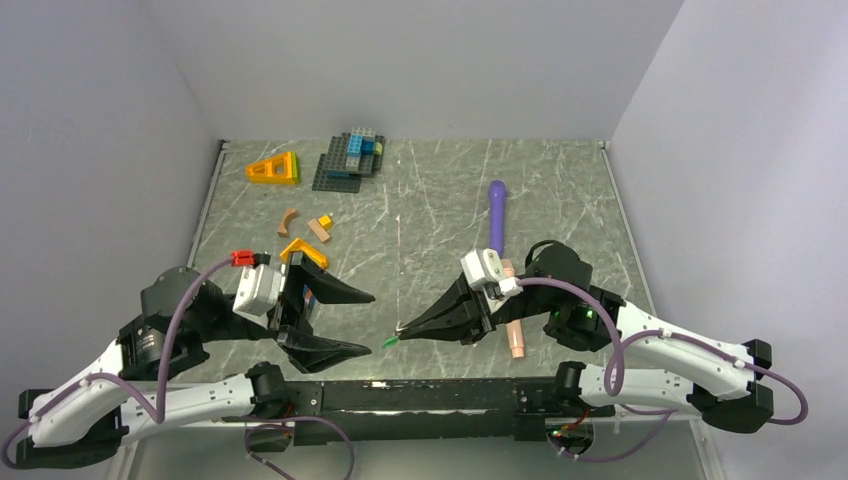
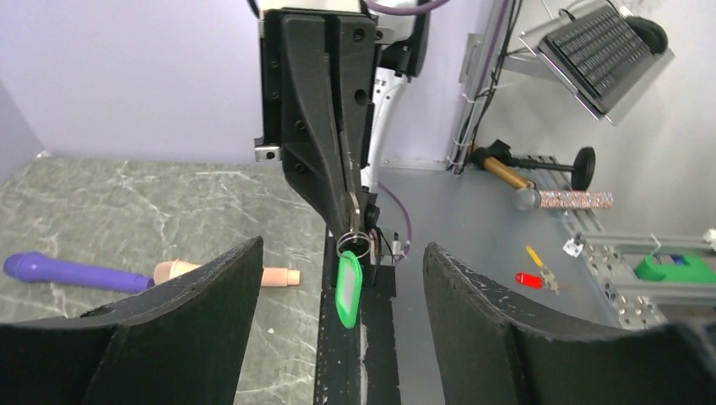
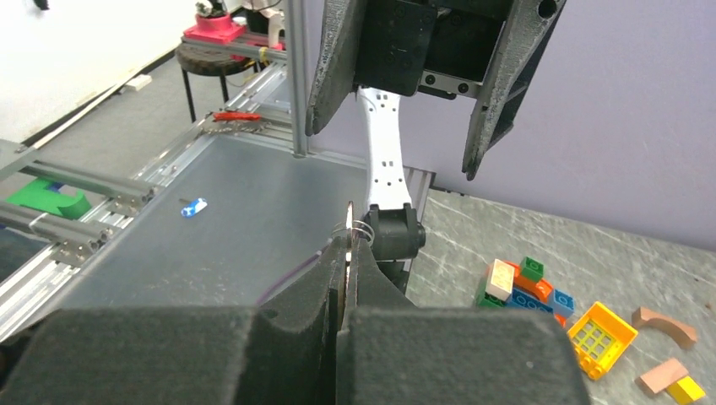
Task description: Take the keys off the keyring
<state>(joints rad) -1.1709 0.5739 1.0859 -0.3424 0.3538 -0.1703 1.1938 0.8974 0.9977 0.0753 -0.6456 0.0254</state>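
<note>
Ahead of the wide-apart left pincer (image 1: 370, 323), the green key (image 2: 347, 288) is hanging vertically from the keyring (image 2: 354, 243) clamped in the right pincer (image 1: 402, 329).

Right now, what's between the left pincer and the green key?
Nothing; left wrist view shows bare air from the open left pincer to the green key.

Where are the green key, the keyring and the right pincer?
green key (image 2: 347, 292), left wrist view, its green head.
keyring (image 2: 354, 244), left wrist view, its wire loop.
right pincer (image 2: 351, 211), left wrist view, between its fingertips.
</note>
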